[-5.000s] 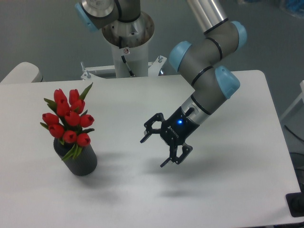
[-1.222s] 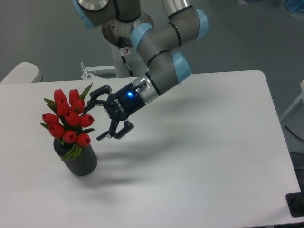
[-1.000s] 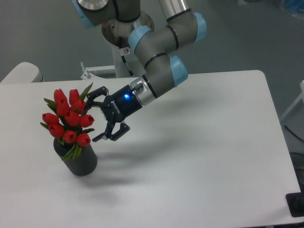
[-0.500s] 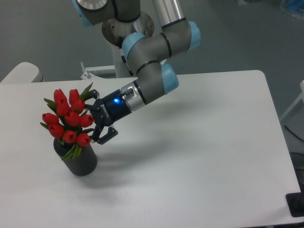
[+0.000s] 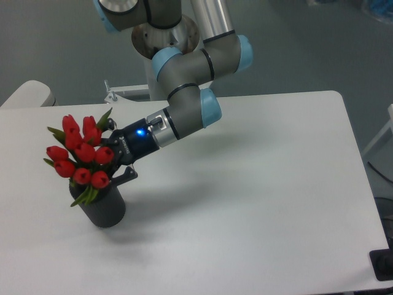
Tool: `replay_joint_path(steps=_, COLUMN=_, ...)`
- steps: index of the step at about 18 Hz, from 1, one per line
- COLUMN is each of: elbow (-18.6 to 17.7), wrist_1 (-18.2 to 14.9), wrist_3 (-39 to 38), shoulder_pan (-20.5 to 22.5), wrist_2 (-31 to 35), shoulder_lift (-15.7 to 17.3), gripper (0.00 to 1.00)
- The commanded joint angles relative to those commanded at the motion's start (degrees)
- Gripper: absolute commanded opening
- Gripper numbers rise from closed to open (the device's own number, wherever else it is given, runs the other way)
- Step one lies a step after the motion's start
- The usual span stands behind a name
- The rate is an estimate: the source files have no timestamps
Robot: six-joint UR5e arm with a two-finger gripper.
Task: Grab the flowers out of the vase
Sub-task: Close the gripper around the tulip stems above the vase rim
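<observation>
The flowers (image 5: pixel 78 153), a bunch of red tulip buds with green leaves, stand in the dark grey vase (image 5: pixel 104 209) at the left of the white table. They lean to the left. My gripper (image 5: pixel 112 155) has come in from the right and its open black fingers (image 5: pixel 126 176) reach into the right side of the bunch, just above the vase's mouth. The upper finger is partly hidden behind the buds. I cannot see the stems between the fingers.
The white table (image 5: pixel 258 196) stretches to the right and front. The arm's base column (image 5: pixel 166 55) stands behind the table at the back centre. A pale rounded object (image 5: pixel 24 95) lies at the back left edge.
My gripper has moved left from the middle of the table into the bunch. The flowers have been pushed and tilted a little to the left since half a second ago.
</observation>
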Motion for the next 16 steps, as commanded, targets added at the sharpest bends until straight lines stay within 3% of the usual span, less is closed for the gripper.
replay_joint_path(steps=3, elbow=0.53, wrist_1=0.17, wrist_3=-0.09, shoulder_pan=0.17, wrist_2=0.00, shoulder_lift=0.09, gripper=0.02)
replay_joint_path(steps=11, elbow=2.20, wrist_1=0.26, wrist_3=-3.07, shoulder_pan=1.23, wrist_2=-6.94, shoulder_lift=0.79, gripper=0.02)
replay_joint_path(steps=16, elbow=5.53, wrist_1=0.26, wrist_3=-9.56, shoulder_pan=1.49, wrist_2=-10.45, shoulder_lift=2.02, gripper=0.02)
